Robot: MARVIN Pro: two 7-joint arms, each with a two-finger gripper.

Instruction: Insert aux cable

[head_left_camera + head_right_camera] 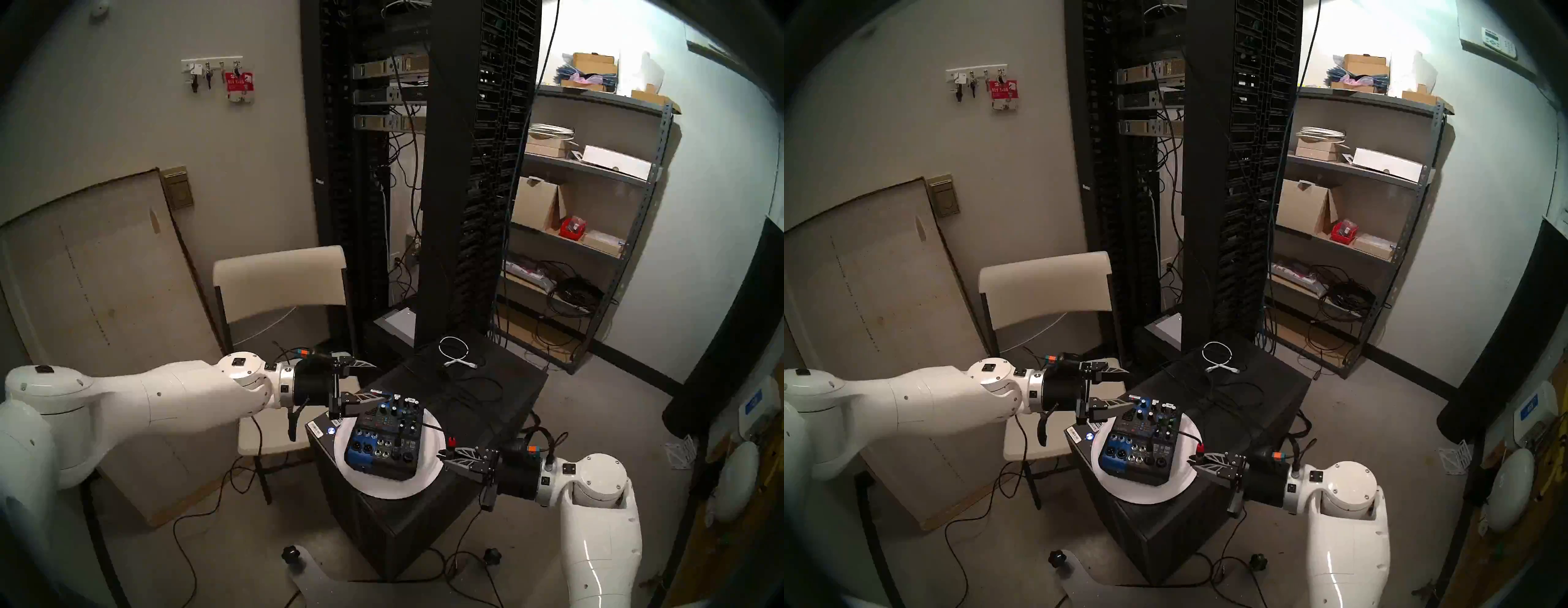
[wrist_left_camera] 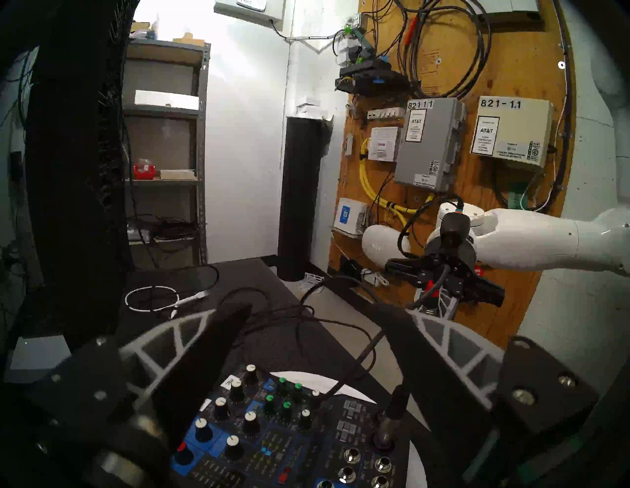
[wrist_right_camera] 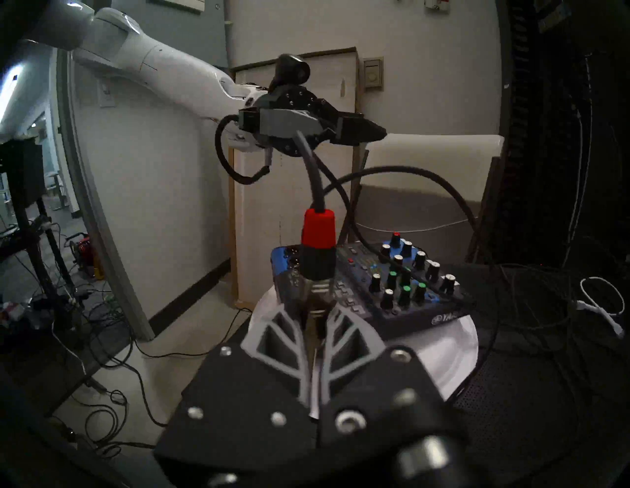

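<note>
Your right pincer (image 3: 315, 327) pinches the aux cable (image 3: 318, 235) plug upright beside the audio mixer (image 1: 384, 441), left pincer (image 1: 369, 380) spread over its far edge, so tip the jack down and line it with a socket before pushing.

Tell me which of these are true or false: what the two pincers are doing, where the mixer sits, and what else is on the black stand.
1. The right pincer is shut on the aux cable, the plug with the red band. True.
2. The left pincer grips a mixer knob. False: its jaws are open, holding nothing.
3. The mixer sits on a white plate. True.
4. The white cable is plugged into the mixer. False: it lies loose, coiled, farther back on the black stand.
</note>
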